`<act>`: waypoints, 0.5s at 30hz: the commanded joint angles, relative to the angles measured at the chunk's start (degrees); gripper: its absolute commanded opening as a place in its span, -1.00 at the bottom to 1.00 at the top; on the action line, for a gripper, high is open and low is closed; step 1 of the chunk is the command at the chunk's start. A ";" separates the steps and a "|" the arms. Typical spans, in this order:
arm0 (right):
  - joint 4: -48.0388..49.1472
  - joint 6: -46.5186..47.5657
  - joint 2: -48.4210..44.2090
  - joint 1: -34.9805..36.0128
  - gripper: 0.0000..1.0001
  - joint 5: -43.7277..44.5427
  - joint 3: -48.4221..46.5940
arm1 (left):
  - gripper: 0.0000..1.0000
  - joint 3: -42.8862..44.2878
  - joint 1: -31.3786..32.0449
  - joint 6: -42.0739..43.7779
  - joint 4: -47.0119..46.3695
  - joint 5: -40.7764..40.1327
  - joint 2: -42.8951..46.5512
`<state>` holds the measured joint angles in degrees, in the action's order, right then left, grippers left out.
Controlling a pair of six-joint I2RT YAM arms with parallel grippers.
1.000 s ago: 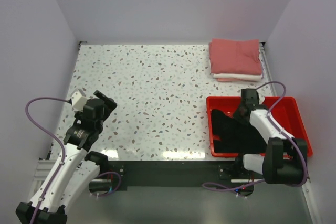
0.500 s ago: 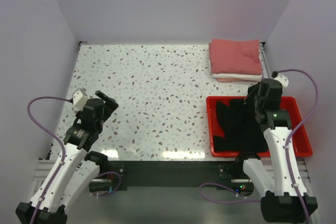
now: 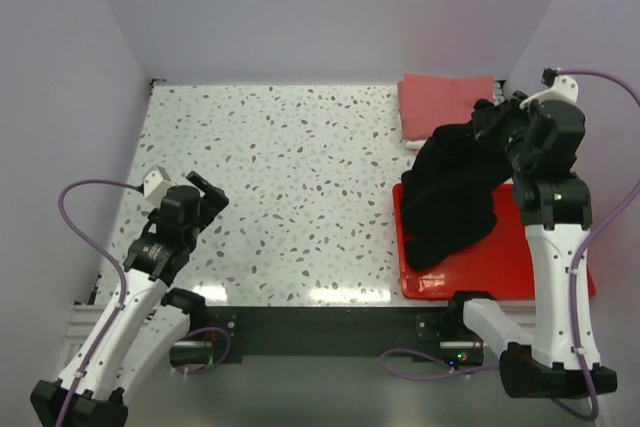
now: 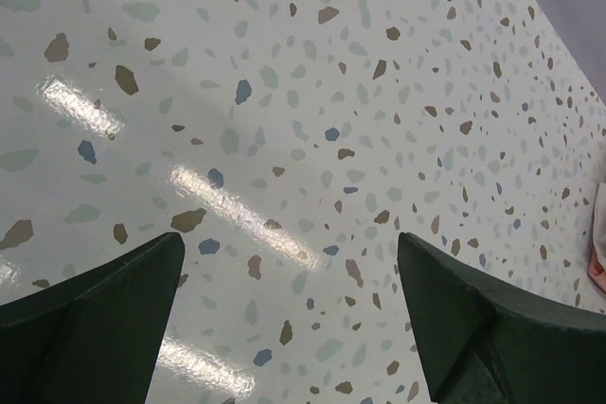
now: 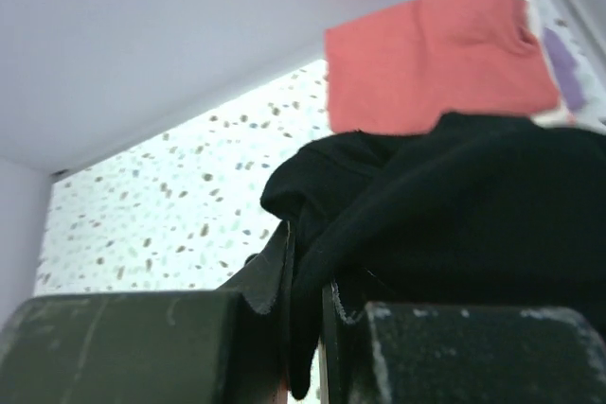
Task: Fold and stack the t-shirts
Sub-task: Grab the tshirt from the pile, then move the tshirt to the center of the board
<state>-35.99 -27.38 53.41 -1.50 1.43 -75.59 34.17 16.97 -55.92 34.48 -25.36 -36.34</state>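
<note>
A black t-shirt [image 3: 452, 192] hangs bunched from my right gripper [image 3: 487, 125], which is shut on its cloth high above the red tray; the lower folds still drape onto the tray. In the right wrist view the black t-shirt [image 5: 454, 224] is pinched between the dark fingers [image 5: 256, 281]. A folded salmon-pink t-shirt [image 3: 440, 97] lies at the table's back right on top of a white t-shirt [image 3: 410, 137], partly hidden by the black cloth. My left gripper [image 3: 205, 194] hovers open over bare table at the left, its fingers [image 4: 104, 300] wide apart and holding nothing.
The red tray [image 3: 545, 272] sits at the near right of the speckled table [image 3: 300, 167]. Grey walls close in on three sides. The salmon-pink t-shirt [image 5: 426, 63] shows in the right wrist view by the back wall.
My right gripper closed on the black t-shirt in the tray and lifted it up and toward the back, pulling the cloth out. The left arm stayed nearly still.
</note>
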 commanded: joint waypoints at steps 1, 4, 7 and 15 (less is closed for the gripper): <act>8.56 -0.66 4.15 1.06 -1.00 -9.24 -8.23 | 1.00 0.98 -0.27 1.69 -2.75 1.28 -0.93; 9.53 2.22 9.50 10.61 -1.00 -3.57 -14.90 | 1.00 0.98 -0.27 1.95 -3.19 2.33 -1.89; 9.44 4.43 16.27 19.50 -1.00 -0.64 -23.85 | 1.00 1.07 -0.27 2.66 -4.33 3.56 -2.86; 13.75 4.96 34.64 32.07 -1.00 -10.38 -47.26 | 1.00 1.07 -0.27 3.71 -5.21 5.59 -5.15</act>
<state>-29.45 -23.49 85.32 26.87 -2.90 -116.05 34.17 16.97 -54.19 32.51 -21.30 -40.99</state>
